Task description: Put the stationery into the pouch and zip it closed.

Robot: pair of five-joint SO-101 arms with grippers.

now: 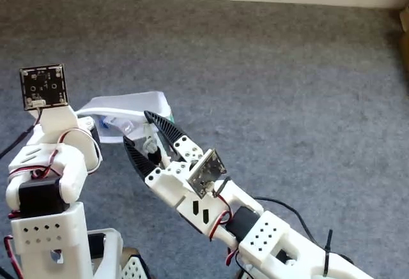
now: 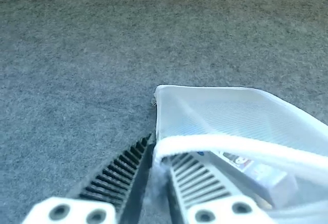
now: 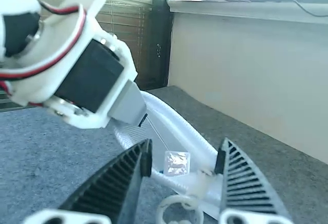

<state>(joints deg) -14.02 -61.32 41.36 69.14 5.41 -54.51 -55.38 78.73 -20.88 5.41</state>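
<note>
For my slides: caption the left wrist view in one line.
Left tool pinches the rim of the white mesh pouch, stationery inside, grey carpet beyond.

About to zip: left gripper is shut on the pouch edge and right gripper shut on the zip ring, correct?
No. The right gripper is open, with the ring between its fingers; the right wrist view shows it. The left gripper is shut on the pouch edge.

White striped mesh pouch (image 2: 230, 111), speckled grey carpet (image 1: 287, 68)
</note>
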